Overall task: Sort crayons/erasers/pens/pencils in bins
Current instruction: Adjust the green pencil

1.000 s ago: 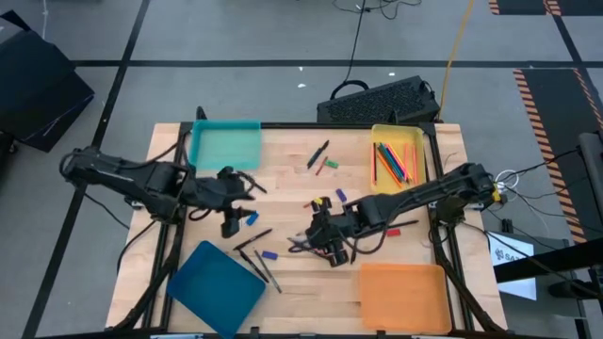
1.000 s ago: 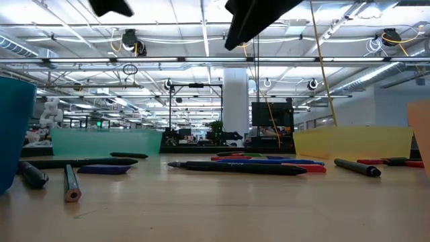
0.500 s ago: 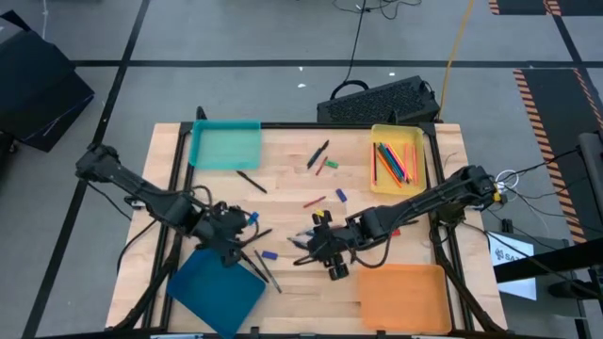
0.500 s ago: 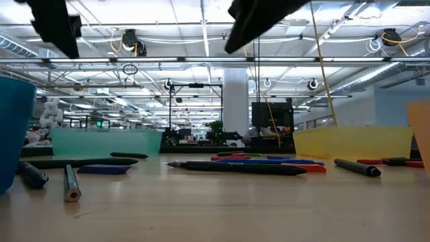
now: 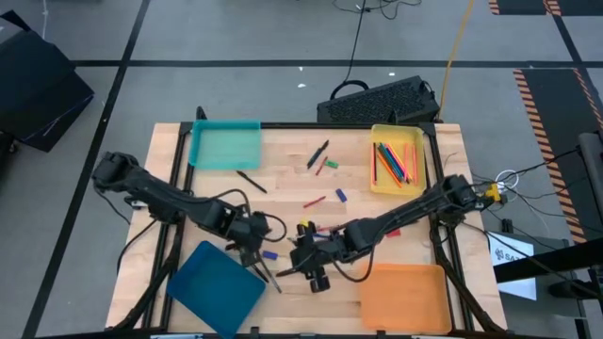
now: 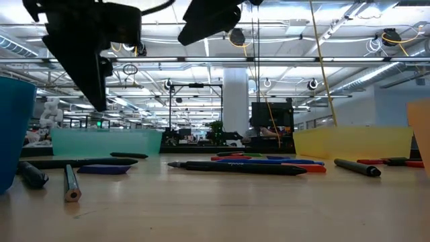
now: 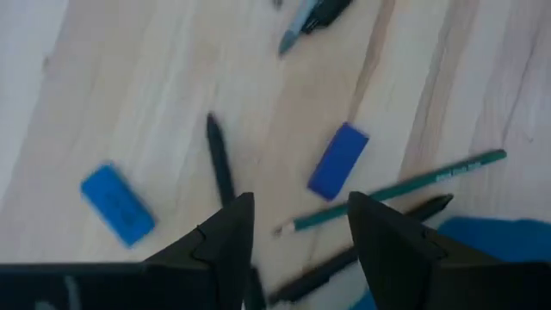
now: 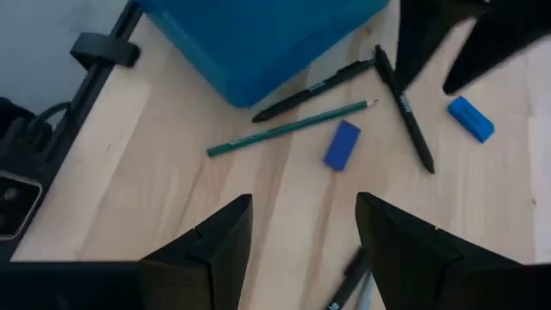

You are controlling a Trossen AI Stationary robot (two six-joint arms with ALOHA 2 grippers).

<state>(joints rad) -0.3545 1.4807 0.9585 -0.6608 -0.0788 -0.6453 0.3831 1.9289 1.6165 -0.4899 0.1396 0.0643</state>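
Pencils (image 5: 394,161) sit in yellow bin (image 5: 376,184); pens (image 5: 251,180), erasers (image 5: 341,195) litter worktop (image 5: 283,160); left tool (image 7: 297,245), right tool (image 8: 301,245) both released, empty.

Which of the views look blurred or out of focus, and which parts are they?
Left wrist view: smeared, the blue erasers and green pencil soft. Low view: the left gripper overhead is a dark silhouette. High view: sharp, evenly lit.

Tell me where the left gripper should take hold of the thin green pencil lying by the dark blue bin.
Grip the thin green pencil mid-shaft from straight above, open fingers straddling it crosswise. It lies flat on the wooden table, and mid-shaft looks clear of the small blue eraser block and dark blue plastic bin. The left gripper hovers nearby.
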